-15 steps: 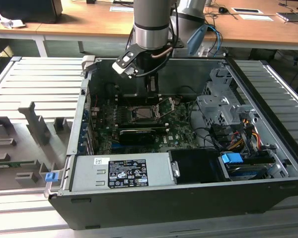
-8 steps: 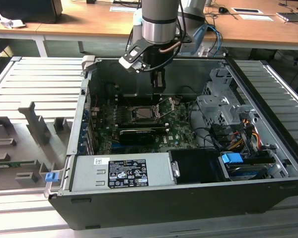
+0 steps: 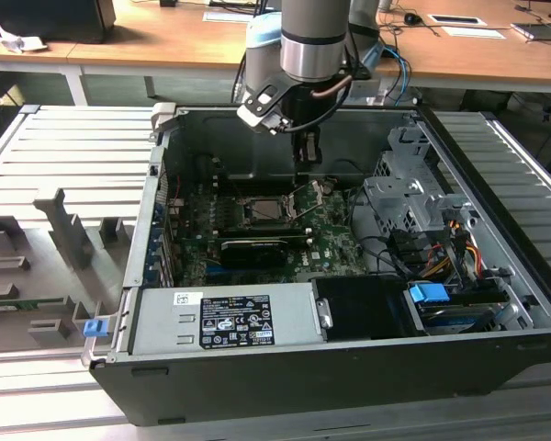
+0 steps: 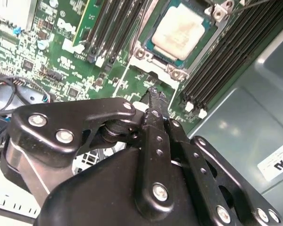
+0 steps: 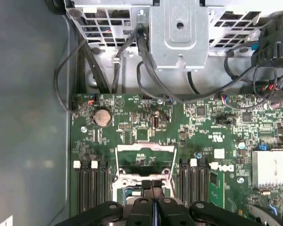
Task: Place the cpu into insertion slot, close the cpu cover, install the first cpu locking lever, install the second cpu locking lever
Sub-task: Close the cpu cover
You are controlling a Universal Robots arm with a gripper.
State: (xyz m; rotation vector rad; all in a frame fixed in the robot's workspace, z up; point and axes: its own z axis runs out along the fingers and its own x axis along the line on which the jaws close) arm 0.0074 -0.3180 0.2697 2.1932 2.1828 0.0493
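Note:
The cpu (image 4: 181, 30), a pale tan-silver square, lies flat in the insertion slot (image 3: 266, 209) on the green motherboard. The cpu cover (image 5: 145, 162), a silver frame with an open middle, is swung back off the slot and does not cover the chip. My gripper (image 4: 153, 92) is shut, its thin black fingertips pressed together just beside the slot's hinge edge. Its tips (image 5: 152, 184) sit at the near edge of the cover frame, and nothing shows between them. In the exterior view the gripper (image 3: 309, 168) hangs inside the case, above the slot's right side. A thin lever wire (image 4: 254, 4) stands raised.
Memory slots (image 4: 226, 61) flank the socket. A grey power-supply box (image 3: 225, 317) fills the case front. A metal drive cage (image 3: 413, 197) with cables stands on the exterior view's right. A heatsink (image 5: 271, 167) and a coin battery (image 5: 102, 117) sit on the board.

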